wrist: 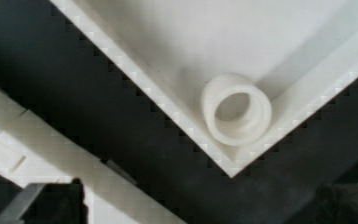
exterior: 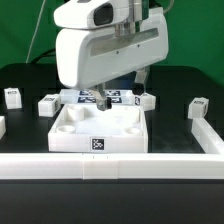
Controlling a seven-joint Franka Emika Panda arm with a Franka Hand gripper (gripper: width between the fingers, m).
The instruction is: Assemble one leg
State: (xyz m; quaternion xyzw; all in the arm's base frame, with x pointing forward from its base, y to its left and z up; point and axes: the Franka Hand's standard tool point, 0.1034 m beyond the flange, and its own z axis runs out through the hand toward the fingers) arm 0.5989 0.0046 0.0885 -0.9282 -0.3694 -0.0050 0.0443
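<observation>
The large white tray (exterior: 75, 138) sits mid-table. My gripper (exterior: 101, 101) hangs above its near right corner. In the wrist view the gripper (wrist: 194, 206) is open, and its dark fingertips (wrist: 39, 202) stand wide apart with nothing between them. That view looks down on a tray corner with a round socket (wrist: 238, 110). Small white legs lie on the black table: one at the exterior view's far left (exterior: 13, 97), one beside it (exterior: 47, 104), one right of the gripper (exterior: 146, 100) and one at the far right (exterior: 199, 108). None is held.
The marker board (exterior: 118, 96) lies behind the tray, partly hidden by the arm. A white rail (exterior: 110, 166) runs along the table's front edge. In the wrist view a white strip (wrist: 43, 130) crosses the black table beside the tray corner.
</observation>
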